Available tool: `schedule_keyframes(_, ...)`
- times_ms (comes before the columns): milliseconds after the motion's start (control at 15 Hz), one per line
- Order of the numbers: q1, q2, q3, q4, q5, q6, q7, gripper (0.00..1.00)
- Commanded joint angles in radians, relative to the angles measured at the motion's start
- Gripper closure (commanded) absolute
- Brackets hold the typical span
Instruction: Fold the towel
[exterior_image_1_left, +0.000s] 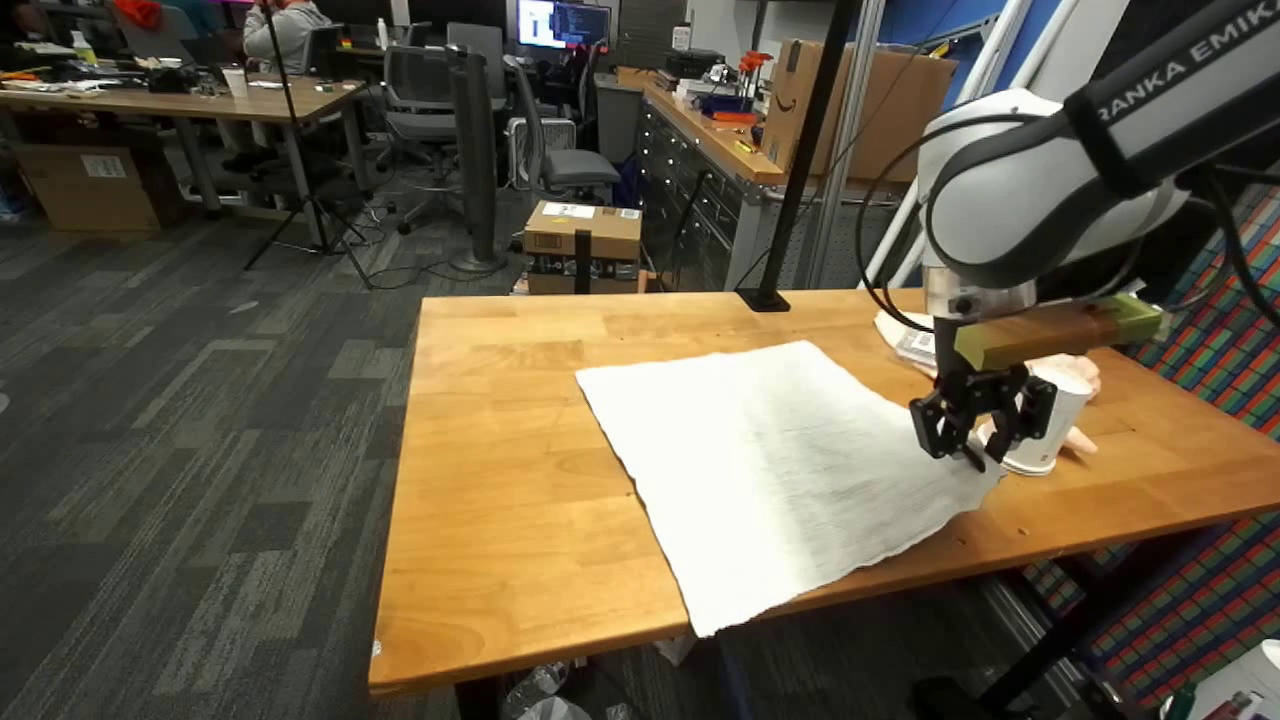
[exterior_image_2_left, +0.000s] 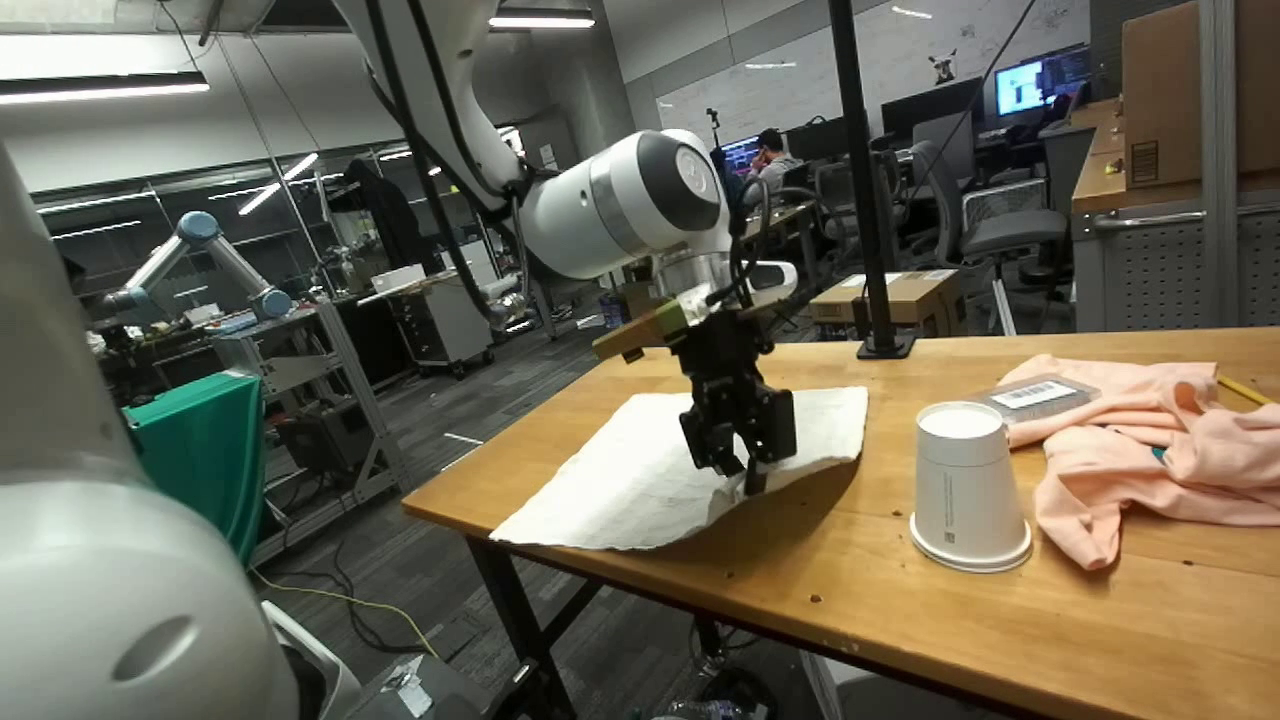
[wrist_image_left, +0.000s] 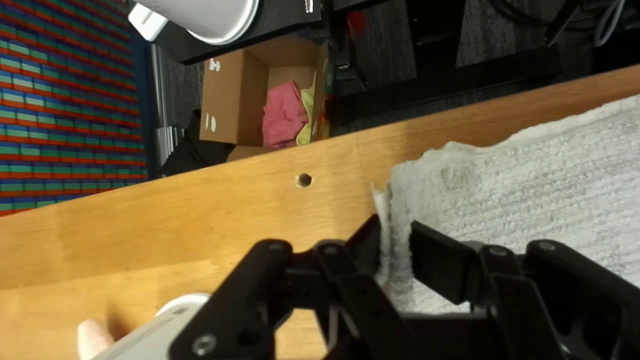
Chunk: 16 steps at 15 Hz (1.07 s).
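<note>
In an exterior view I'm logging a white cup (exterior_image_2_left: 965, 490) standing upside down on my table (exterior_image_2_left: 880, 590). Peach cloth (exterior_image_2_left: 1190, 470) is lying crumpled just beside it; a flat barcoded case (exterior_image_2_left: 1040, 396) is resting by the cloth. A thin yellow stick (exterior_image_2_left: 1243, 391) is showing past the cloth, too small for me to be sure it's a pencil. Wrist view: an open cardboard box (wrist_image_left: 222, 112) is holding pink cloth (wrist_image_left: 285, 115).

The Franka Emika arm (exterior_image_1_left: 1040, 210) is white and grey, with black cables (exterior_image_1_left: 860, 240); its black Robotiq gripper (wrist_image_left: 393, 250) has round screws (wrist_image_left: 204, 344).
</note>
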Motion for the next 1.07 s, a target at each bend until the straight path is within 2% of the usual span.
schedule_keyframes(0,0.05,-0.015,0.064,0.123,-0.036,-0.16,0.073,0.93)
schedule_keyframes(267,0.102,0.068,0.131,0.298,-0.026,-0.279,0.094,0.93)
schedule_keyframes(467,0.14,0.155,0.159,0.422,-0.018,-0.324,0.091,0.93)
schedule_keyframes(1000,0.235,0.422,0.157,0.793,0.018,-0.337,0.058,0.93)
